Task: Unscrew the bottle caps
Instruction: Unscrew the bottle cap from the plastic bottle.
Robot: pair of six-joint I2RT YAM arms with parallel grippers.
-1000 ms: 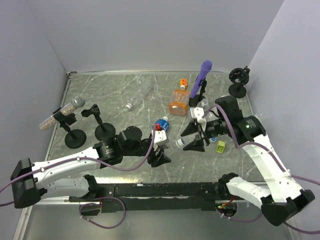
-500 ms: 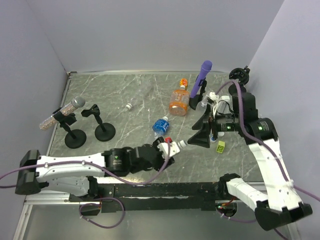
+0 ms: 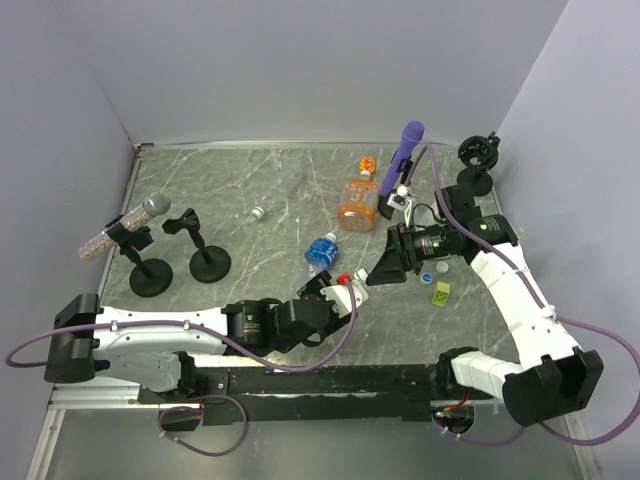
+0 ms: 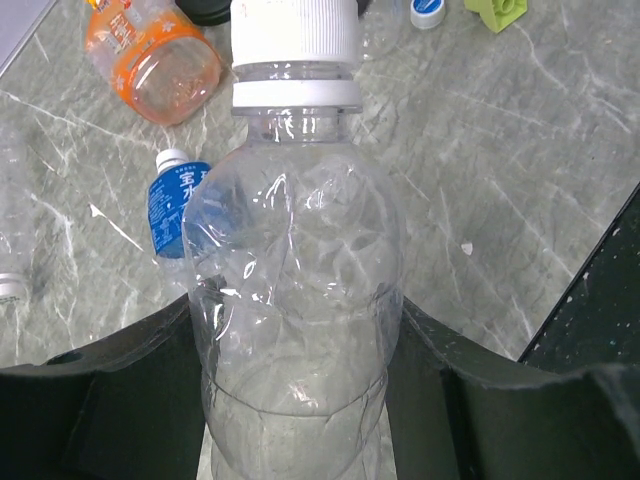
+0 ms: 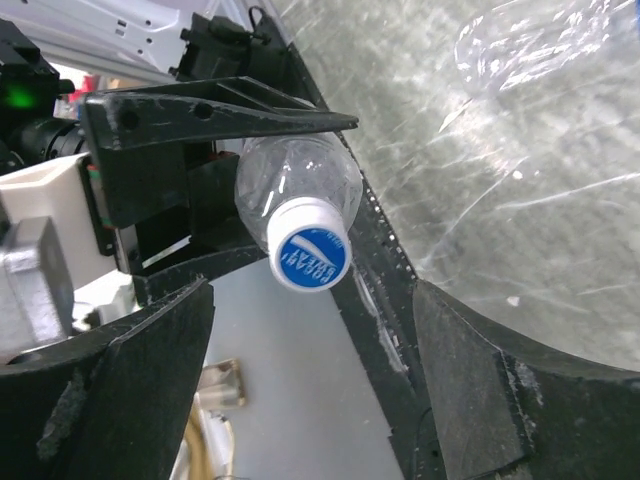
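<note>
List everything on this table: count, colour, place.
clear bottle: one, transparent, gripped at front centre
cap: one, white with a blue top, still on the clear bottle
blue-label bottle: one, clear, lying mid-table
orange bottle: one, squarish, orange-yellow cap, far centre
small clear bottle: one, white cap, far left of centre
loose caps: two, blue-white, beside the block
block: one, yellow-green, right
purple stick: one, on a stand, far right
black stands: four; the leftmost holds a clear grey-headed stick
table: grey, marbled
left gripper: closed on the clear bottle
right gripper: open, fingers either side of the cap
</note>
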